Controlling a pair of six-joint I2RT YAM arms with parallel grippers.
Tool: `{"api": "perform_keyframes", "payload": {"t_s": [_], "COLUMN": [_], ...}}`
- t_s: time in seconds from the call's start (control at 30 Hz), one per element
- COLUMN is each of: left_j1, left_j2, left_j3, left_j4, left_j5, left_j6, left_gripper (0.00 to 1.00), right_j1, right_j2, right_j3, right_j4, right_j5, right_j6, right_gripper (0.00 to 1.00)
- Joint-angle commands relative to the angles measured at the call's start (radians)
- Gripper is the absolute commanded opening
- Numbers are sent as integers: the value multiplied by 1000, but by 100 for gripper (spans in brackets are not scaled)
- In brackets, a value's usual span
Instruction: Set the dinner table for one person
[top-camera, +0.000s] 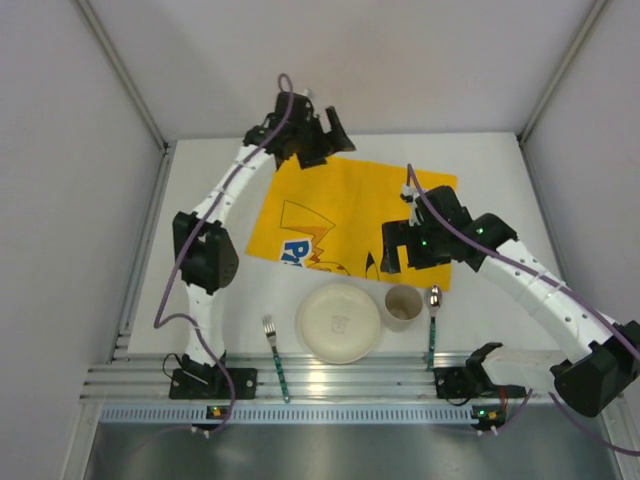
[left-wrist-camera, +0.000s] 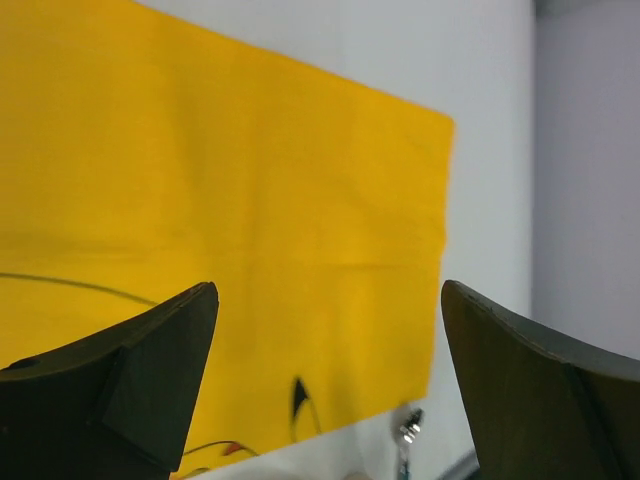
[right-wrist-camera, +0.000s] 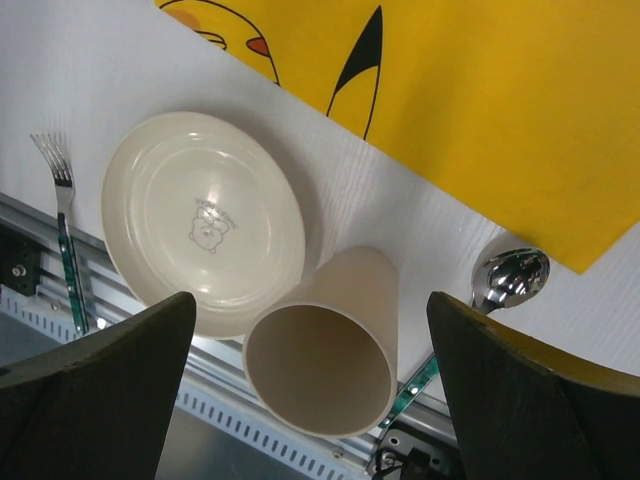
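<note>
White dinner table (top-camera: 480, 170) fills middle of top view, ribbed aluminium rail (top-camera: 330, 385) along bottom, pale walls all round. Yellow cartoon placemat (top-camera: 350, 210) sits skewed, centre frame. Cream plate (top-camera: 338, 322), cup (top-camera: 403, 303), spoon (top-camera: 433, 320), fork (top-camera: 274, 355) in row below it, none on mat. Looks like final stage, tbh. Left gripper (left-wrist-camera: 328, 290) over mat's upper-left corner, fingers apart, empty. Right gripper (right-wrist-camera: 310, 300) above cup, fingers spread, holding nothing. Next move, my guess: draw left arm back to the left, empty.
</note>
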Motion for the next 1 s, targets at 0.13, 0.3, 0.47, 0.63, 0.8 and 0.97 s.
{"api": "perform_keyframes", "payload": {"t_s": [0.13, 0.3, 0.47, 0.63, 0.8, 0.97], "left_j1": [173, 178, 178, 178, 178, 178], "left_j2": [-85, -19, -28, -56, -140, -233], "left_j3": [-232, -304, -447, -554, -689, -809], "left_j4": [-195, -225, -143, -114, -102, -82], "left_j5": [-332, -348, -315, -328, -361, -364], "left_j6": [272, 294, 277, 255, 232, 205], "left_gripper": [98, 99, 98, 98, 98, 97], "right_j1": [-12, -11, -12, -10, -10, -10], "right_j2": [-27, -40, -50, -64, -87, -70], "right_j3": [-2, 102, 208, 179, 40, -31], "right_j4": [30, -92, -226, -336, -333, -310], "right_j5": [6, 57, 138, 155, 134, 149], "right_j6": [29, 22, 30, 62, 93, 84], "right_gripper": [100, 100, 100, 100, 100, 100]}}
